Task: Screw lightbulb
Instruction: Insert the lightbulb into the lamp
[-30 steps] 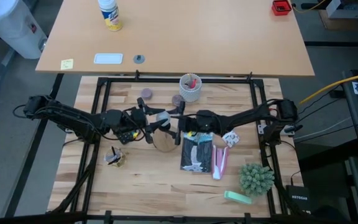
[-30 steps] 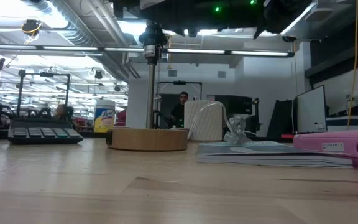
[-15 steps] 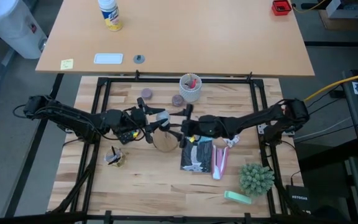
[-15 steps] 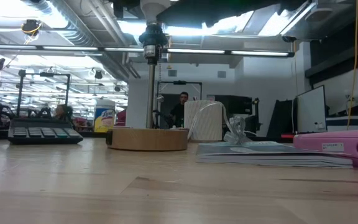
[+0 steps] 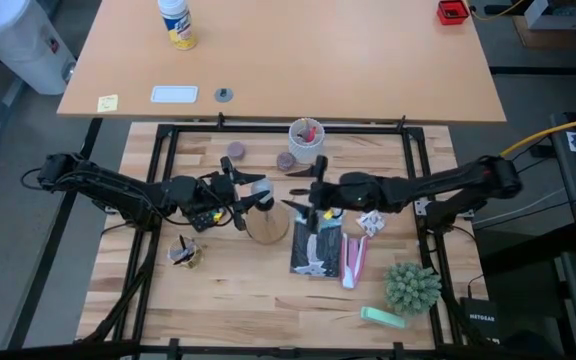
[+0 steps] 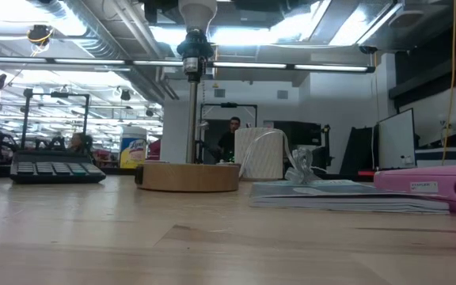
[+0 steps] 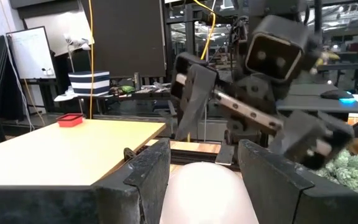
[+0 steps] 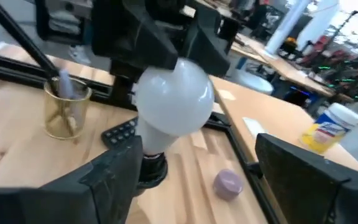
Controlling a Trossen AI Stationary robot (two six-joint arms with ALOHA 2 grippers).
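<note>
High view showed you both dark arms meeting near the middle of the pale wooden slatted surface (image 5: 268, 290). Your left pincer (image 5: 251, 203) sat over the round wooden disc stand (image 5: 267, 228), with its fingers spread on either side of the small white frosted pear-shaped lightbulb (image 5: 260, 189). In the left wrist view that lightbulb (image 7: 207, 193) filled the gap between the two dark fingers (image 7: 143, 180); you could not tell whether they pressed it or merely flanked it.

Your right pincer (image 5: 303, 203) stood just beside the stand, on the side toward the right edge, its fingers parted and holding nothing. The right wrist view showed the lightbulb (image 8: 174, 99) upright on the black socket post (image 8: 150, 167), with the right fingers (image 8: 107, 177) wide apart and clear of it.

Low view put the lightbulb (image 6: 197, 11) at the top of the thin post, above the wooden disc stand (image 6: 188, 176).

A white cup with red items (image 5: 306, 141) stood near the far edge of the surface. A dark printed booklet (image 5: 317, 250) and a pink flat case (image 5: 355, 257) lay just beside the stand toward the right edge, and a small green spiky plant (image 5: 412, 287) sat near the right near corner.
</note>
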